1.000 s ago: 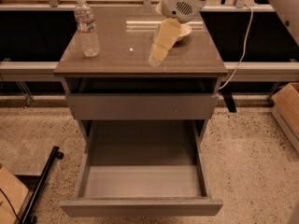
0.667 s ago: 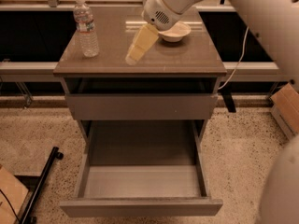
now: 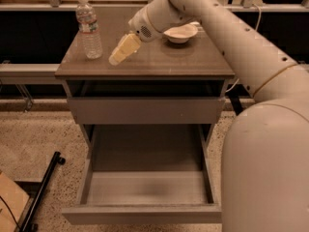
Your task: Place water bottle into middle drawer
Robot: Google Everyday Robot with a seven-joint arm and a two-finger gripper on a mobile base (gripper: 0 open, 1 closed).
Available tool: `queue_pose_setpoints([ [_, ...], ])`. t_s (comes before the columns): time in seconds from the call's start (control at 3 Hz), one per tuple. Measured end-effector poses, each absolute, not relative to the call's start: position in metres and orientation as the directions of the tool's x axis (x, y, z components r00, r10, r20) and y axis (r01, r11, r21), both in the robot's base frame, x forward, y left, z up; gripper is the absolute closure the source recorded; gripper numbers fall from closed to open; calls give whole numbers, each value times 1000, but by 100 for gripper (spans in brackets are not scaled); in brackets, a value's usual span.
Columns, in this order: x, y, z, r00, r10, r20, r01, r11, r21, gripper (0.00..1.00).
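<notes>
The water bottle (image 3: 89, 29), clear and ribbed with a white cap, stands upright at the front left of the cabinet top (image 3: 159, 64). My gripper (image 3: 116, 58), cream-coloured, hangs tilted just above the cabinet top, a short way right of the bottle and apart from it. It holds nothing. The middle drawer (image 3: 143, 215) is pulled far out below, and its pale grey tray floor (image 3: 147, 187) is bare.
A shallow cream bowl (image 3: 180, 33) sits at the back right of the cabinet top, behind my wrist. A taller flat drawer front (image 3: 145, 110) is shut above the open drawer. My arm (image 3: 260, 129) fills the right side. A black pole (image 3: 42, 190) and cardboard (image 3: 9, 202) lie on the floor at left.
My gripper has moved left across the cabinet top, from beside the bowl towards the bottle. The bottle and the drawers have not moved.
</notes>
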State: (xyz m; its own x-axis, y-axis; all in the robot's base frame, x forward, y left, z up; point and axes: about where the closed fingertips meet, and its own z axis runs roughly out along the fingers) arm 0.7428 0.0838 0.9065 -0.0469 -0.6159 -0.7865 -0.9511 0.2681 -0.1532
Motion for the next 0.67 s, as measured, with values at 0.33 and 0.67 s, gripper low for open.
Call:
queue_pose_setpoints([
  [0.33,790,113,891,-22,-493,-870,-945,295,-143,0],
  [0.67,820,140,894,14,-412,-911,-945,293,-147,0],
])
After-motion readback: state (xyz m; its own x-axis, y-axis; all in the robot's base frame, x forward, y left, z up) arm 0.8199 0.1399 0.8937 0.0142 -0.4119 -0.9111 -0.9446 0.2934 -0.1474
